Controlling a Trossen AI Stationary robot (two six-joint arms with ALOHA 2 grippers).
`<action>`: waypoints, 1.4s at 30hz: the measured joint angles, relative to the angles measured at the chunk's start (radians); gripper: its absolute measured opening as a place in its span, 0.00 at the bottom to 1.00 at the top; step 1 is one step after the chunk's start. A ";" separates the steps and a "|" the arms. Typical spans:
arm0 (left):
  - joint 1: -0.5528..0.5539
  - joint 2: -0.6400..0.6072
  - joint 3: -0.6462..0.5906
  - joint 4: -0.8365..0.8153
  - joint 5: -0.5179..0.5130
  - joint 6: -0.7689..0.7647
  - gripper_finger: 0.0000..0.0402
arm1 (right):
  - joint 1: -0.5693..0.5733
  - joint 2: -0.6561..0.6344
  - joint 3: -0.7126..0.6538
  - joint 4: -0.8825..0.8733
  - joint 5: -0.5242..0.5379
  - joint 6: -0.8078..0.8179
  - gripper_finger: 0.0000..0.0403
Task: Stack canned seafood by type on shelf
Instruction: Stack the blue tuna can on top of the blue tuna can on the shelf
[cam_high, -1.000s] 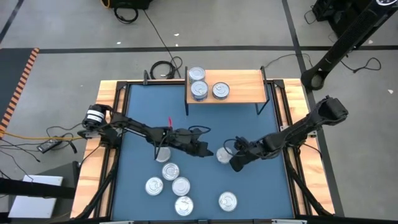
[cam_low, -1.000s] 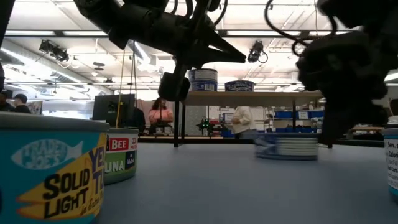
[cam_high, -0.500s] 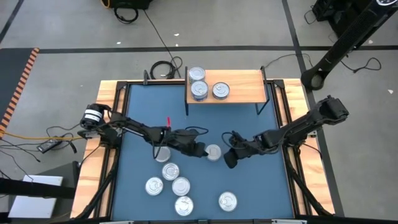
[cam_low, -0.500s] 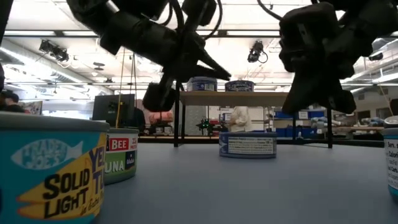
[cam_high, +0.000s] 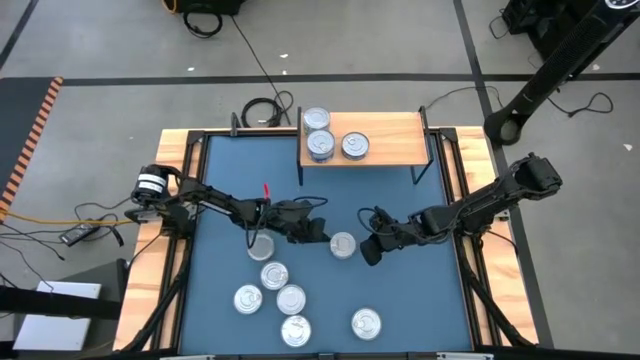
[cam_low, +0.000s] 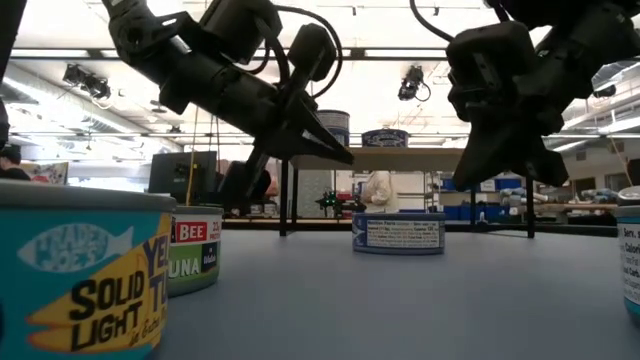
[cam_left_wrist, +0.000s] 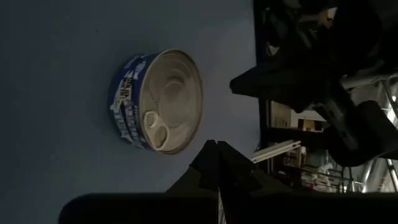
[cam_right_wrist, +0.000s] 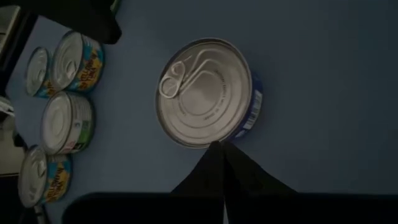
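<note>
A flat tin of canned seafood (cam_high: 342, 244) with a blue side label (cam_low: 398, 232) stands on its base on the blue table, between my two grippers. My left gripper (cam_high: 322, 238) is shut, just to the tin's left and above table height (cam_low: 345, 157). My right gripper (cam_high: 367, 252) is shut too, just to the tin's right and higher than its lid (cam_low: 470, 180). The light-wood shelf (cam_high: 395, 140) at the far edge carries more than three tins (cam_high: 320, 145). Several more tins (cam_high: 274, 275) stand near the front left.
Wooden strips (cam_high: 150, 270) edge the table. Black shelf legs (cam_low: 284, 195) stand at the far side. A teal tin (cam_low: 80, 270) and a green-labelled tin (cam_low: 195, 250) stand close to the front edge. Open blue surface lies at the right (cam_high: 430, 290).
The blue-labelled tin has slid a short way toward the table's left and now stands still. My right gripper followed it leftward and has tipped up a little. My left gripper has drawn back toward the left and come down, its point now lower beside the tin.
</note>
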 joint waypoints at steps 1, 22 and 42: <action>0.000 0.003 0.000 -0.002 0.000 -0.009 0.00 | 0.000 0.000 0.000 -0.004 0.004 0.000 0.00; -0.003 0.148 0.015 0.070 -0.050 -0.139 0.00 | 0.001 0.000 -0.001 -0.046 0.004 -0.006 0.00; -0.011 0.144 0.009 0.006 -0.064 -0.094 0.00 | -0.001 0.000 -0.001 -0.008 0.006 0.118 0.37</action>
